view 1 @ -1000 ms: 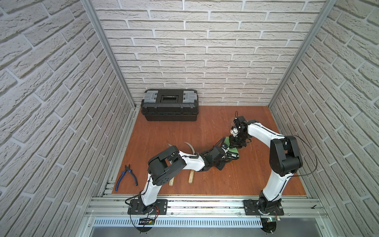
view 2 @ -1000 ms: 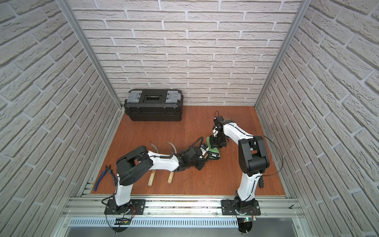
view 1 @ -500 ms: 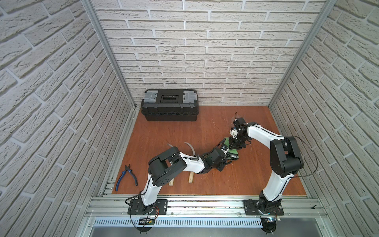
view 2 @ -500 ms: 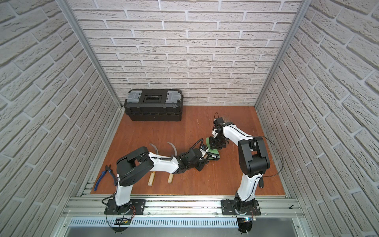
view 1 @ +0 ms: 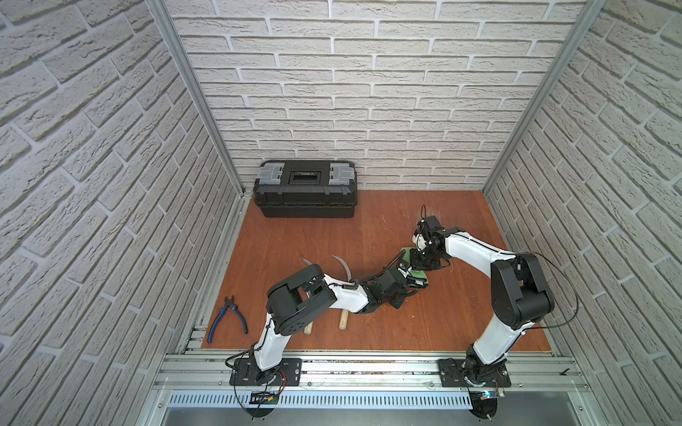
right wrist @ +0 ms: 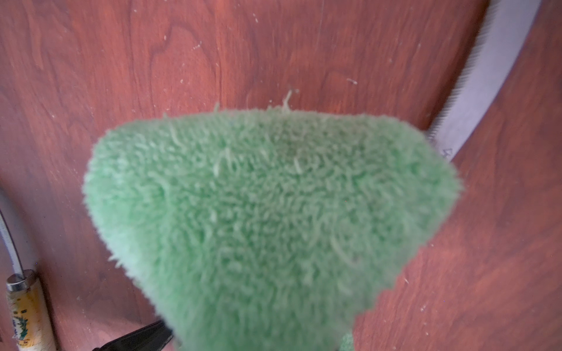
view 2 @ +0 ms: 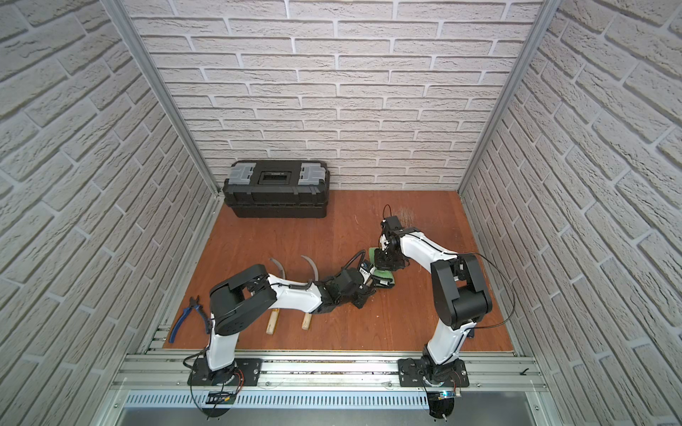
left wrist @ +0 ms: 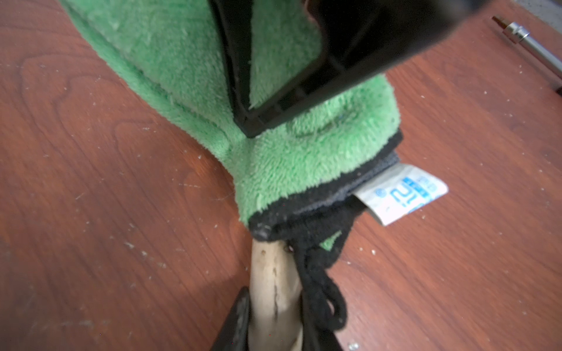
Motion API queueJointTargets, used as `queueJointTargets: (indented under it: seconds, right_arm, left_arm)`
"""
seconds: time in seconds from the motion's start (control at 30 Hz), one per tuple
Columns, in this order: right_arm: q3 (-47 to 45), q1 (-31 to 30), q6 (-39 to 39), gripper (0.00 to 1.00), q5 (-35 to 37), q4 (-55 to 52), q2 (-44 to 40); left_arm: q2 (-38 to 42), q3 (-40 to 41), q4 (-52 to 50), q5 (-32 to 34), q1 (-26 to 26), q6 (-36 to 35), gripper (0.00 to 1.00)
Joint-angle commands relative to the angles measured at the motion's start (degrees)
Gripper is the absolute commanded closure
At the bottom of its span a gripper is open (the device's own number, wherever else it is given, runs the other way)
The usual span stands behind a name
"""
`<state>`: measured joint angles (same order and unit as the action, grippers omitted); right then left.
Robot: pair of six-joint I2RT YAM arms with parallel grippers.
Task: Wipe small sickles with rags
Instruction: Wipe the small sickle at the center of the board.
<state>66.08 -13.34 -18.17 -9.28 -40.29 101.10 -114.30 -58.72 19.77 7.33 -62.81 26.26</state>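
Top views: my left gripper (view 1: pixel 415 283) and right gripper (view 1: pixel 420 263) meet mid-floor at the cloth (view 1: pixel 421 274). Two spare sickles (view 1: pixel 344 321) lie nearby, partly under my left arm.
Left wrist: left fingers (left wrist: pixel 240 319) clamped on the wooden handle of the held sickle (left wrist: pixel 273 288). The cloth covers its blade root. I hold rigid.
Right wrist: right gripper pinching the cloth, fingertips hidden. The toothed blade (right wrist: pixel 474 91) emerges beyond. I should slide outward along the curve, squeeze even.
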Motion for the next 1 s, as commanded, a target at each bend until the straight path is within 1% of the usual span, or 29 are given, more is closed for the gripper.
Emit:
queueJointTargets:
  seconds: [0.0, 0.23, 0.37, 0.43, 0.6, 0.83, 0.97]
  right_arm:
    - [-0.34, -3.07, 0.01, 0.96, -7.06, -6.85, 5.52]
    - [9.05, -1.22, 2.91, 0.97, -1.67, -12.92, 11.19]
    - [10.29, -0.73, 3.88, 0.97, -0.62, -13.64, 11.82]
    - [10.30, -0.63, 3.77, 0.98, 1.03, -14.10, 11.57]
    - [10.20, -0.12, 3.32, 0.97, 2.46, -14.49, 6.06]
    - [9.16, -0.80, 3.74, 0.97, -3.24, -18.08, -2.07]
    - [6.96, -1.45, 4.02, 0.97, -4.63, -18.01, -3.45]
  left_arm:
    - [-1.61, 1.60, 3.65, 2.34, 0.27, 1.29, 1.00]
    - [-0.92, 3.92, 6.11, 4.54, 0.23, 1.03, 1.00]
    - [-0.72, 4.74, 7.52, 5.41, 0.21, 0.84, 1.00]
    - [-0.82, 4.84, 7.49, 5.50, 0.22, 0.88, 1.00]
    - [-0.79, 4.94, 7.14, 5.41, 0.23, 0.83, 1.00]
    - [-0.85, 4.83, 7.36, 5.51, 0.23, 0.81, 1.00]
    - [-1.02, 4.79, 7.50, 5.54, 0.23, 0.81, 1.00]
